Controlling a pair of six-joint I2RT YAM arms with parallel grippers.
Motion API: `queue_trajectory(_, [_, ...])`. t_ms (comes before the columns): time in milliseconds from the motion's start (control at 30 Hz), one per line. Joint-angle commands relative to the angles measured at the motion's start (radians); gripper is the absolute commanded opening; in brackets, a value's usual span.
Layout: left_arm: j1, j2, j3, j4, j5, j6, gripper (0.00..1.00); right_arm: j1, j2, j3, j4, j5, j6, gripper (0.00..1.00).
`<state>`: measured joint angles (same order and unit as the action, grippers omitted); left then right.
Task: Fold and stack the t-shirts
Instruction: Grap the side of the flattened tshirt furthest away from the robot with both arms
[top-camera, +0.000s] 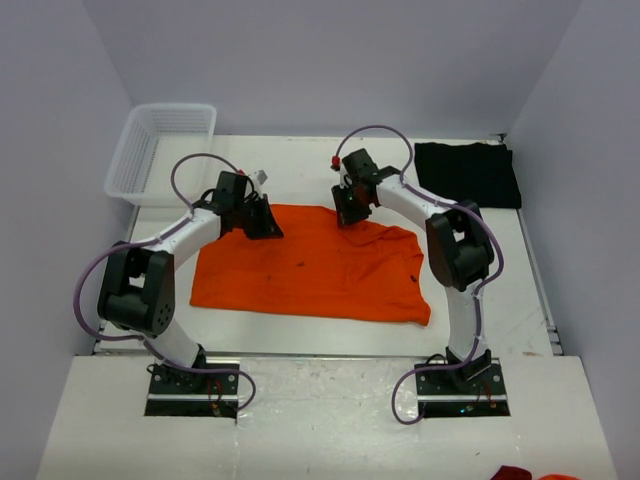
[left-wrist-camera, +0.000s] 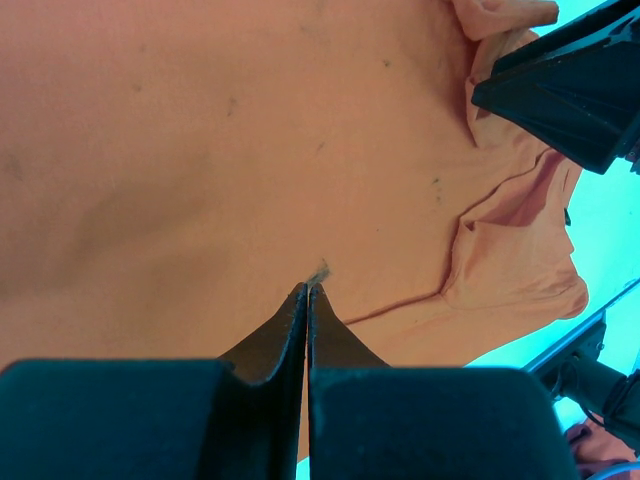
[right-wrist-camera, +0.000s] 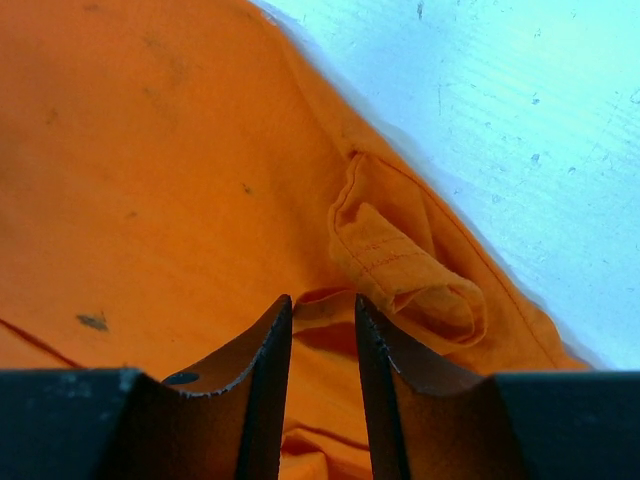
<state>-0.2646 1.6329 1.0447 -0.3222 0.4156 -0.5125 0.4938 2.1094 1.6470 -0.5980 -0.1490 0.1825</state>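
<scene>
The orange t-shirt (top-camera: 320, 268) lies spread flat in the middle of the table. A black t-shirt (top-camera: 467, 173) lies folded at the back right. My left gripper (top-camera: 262, 222) is shut at the orange shirt's back edge. Its closed tips (left-wrist-camera: 308, 288) hover over the cloth (left-wrist-camera: 200, 150), and nothing shows pinched between them. My right gripper (top-camera: 350, 212) is down on the shirt's back edge near the folded sleeve (right-wrist-camera: 410, 265). Its jaws (right-wrist-camera: 322, 300) stand a little apart, with a raised fold of orange cloth between them.
A white mesh basket (top-camera: 160, 150) stands at the back left corner. White walls close in the table on three sides. The right gripper's black finger (left-wrist-camera: 560, 85) shows at the upper right of the left wrist view.
</scene>
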Motion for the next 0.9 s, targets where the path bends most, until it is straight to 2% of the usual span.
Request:
queue_trajectory(0, [0.013,-0.038,-0.011,0.034,0.038,0.019,0.00,0.012,-0.008,0.001,0.003,-0.006,0.002,0.33])
queue_trajectory(467, [0.024,-0.050,-0.020,0.049,0.057,0.017,0.00,0.017,0.014,-0.013,0.010,-0.008,0.005,0.33])
queue_trajectory(867, [0.030,-0.056,-0.025,0.061,0.074,0.011,0.00,0.017,0.040,-0.006,-0.013,0.031,0.032,0.25])
